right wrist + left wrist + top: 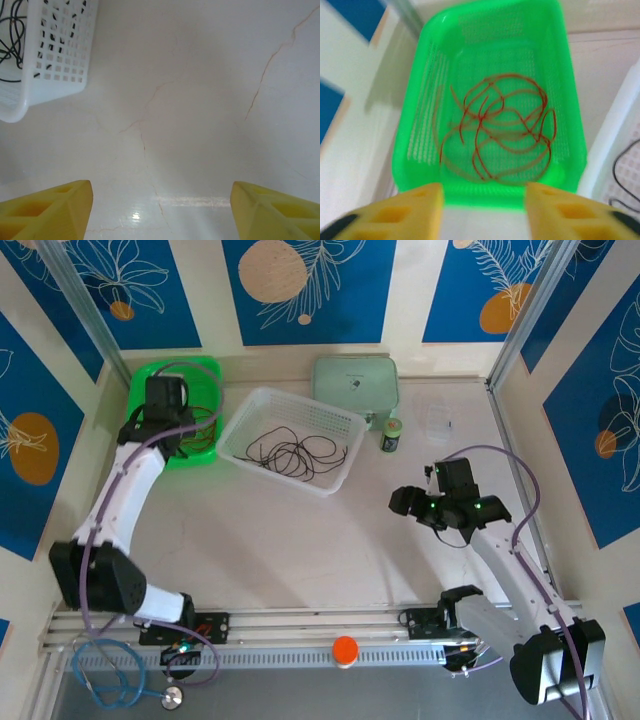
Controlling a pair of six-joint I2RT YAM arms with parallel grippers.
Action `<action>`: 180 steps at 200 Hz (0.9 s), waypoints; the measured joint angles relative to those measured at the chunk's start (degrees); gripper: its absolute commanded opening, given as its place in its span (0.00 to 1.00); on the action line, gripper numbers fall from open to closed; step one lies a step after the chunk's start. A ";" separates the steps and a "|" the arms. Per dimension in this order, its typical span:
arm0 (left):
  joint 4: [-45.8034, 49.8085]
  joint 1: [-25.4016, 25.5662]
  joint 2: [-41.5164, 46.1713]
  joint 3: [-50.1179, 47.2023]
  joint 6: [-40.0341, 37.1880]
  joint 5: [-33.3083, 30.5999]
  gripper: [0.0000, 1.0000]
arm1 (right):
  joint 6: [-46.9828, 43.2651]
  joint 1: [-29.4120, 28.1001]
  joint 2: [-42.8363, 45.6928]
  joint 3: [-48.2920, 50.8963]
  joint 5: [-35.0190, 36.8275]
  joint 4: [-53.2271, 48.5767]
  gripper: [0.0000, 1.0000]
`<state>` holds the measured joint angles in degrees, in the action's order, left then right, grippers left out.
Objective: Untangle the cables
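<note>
Lying blurred, red cable (481,116) — left fingers (405,212) parted, empty; right fingers (45,210) wide, tips cropped.

Left basket (200,365), at 11 o'clock on the desk (300,540), holds one cable (492,131); right basket (310,403), just beside it at 12 o'clock, holds the other cable (295,452).

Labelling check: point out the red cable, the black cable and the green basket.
red cable (481,117), left wrist view, crossing loops at its middle
black cable (293,453), top external view, centre of its coil
green basket (567,100), left wrist view, right wall
</note>
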<state>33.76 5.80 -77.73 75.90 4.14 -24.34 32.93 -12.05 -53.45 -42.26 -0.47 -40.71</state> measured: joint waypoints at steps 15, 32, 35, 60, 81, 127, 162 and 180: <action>4.35 -0.07 6.21 -2.05 3.43 -2.10 0.29 | -0.39 0.07 -0.02 0.61 -0.87 0.00 0.71; 8.44 -0.92 11.61 -1.99 6.93 -4.42 0.29 | -1.03 0.09 -0.02 0.79 -1.97 0.37 0.71; 9.18 -1.38 12.33 -1.99 7.63 -4.63 0.29 | -1.25 0.09 -0.04 0.81 -2.23 0.57 0.71; 12.94 -6.88 13.90 -2.69 10.64 -5.09 0.23 | -2.12 0.09 -1.27 0.87 -4.33 2.43 0.70; 11.65 -11.47 13.73 -7.58 12.35 -1.70 0.31 | -2.71 0.09 -3.17 1.18 -5.38 4.48 0.70; -2.21 -12.72 28.50 -32.76 13.73 5.03 0.98 | -2.86 1.36 -4.61 6.47 4.61 13.07 0.74; -20.44 -12.72 37.07 -49.92 14.80 4.20 1.00 | -8.50 1.79 2.43 16.11 15.76 27.28 0.78; -34.38 -12.72 34.95 -58.86 15.63 5.38 1.00 | -13.88 1.70 5.01 20.33 20.44 36.92 0.78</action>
<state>-0.62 -6.92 -42.78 17.04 19.77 -18.96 19.05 -10.35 -48.45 -21.93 19.97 -3.79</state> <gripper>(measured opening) 0.995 0.781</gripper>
